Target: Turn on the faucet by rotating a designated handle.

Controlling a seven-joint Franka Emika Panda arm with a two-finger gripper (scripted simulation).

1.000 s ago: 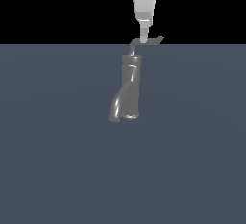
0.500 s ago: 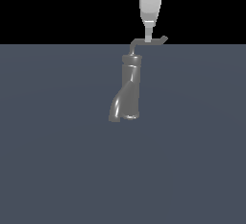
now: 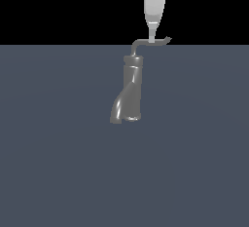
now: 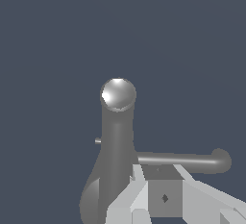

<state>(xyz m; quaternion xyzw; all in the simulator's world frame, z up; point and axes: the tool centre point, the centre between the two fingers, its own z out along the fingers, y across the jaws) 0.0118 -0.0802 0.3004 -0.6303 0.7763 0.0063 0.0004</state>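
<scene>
Gripper (image 3: 152, 40): white, descending from the top edge of the exterior view, tapered to a narrow tip that meets the handle (image 3: 154, 42) on its horizontal run, roughly midway between the bend and the upturned end. Contact at the rod apparent in the exterior view. In the wrist view, gripper (image 4: 161, 172) seen as white boxy fingers (image 4: 139, 172) set against the near side of the rod, one pale pad at each side of a grey block. Opening narrow. Whether the fingers actually clamp the rod or only rest against it: cannot tell from either view.

Handle: thin grey metal rod, L-shaped. Rises from the top of the faucet (image 3: 130, 92), bends, then runs level toward the exterior view's right and ends in a small upturned tip. In the wrist view, handle (image 4: 192, 160) extends sideways from the faucet body to a rounded curled end.

Faucet: small, grey, glossy. Upright cylindrical body with a collar near the top; lower part widens and curves toward the exterior view's left into a broader spout end. Stands on a flat blue-grey floor (image 3: 58, 162), well short of the far edge of that surface, against a black backdrop. In the wrist view, faucet (image 4: 115, 141) seen from above, with a bright round cap and a small stub projecting from one side.
</scene>
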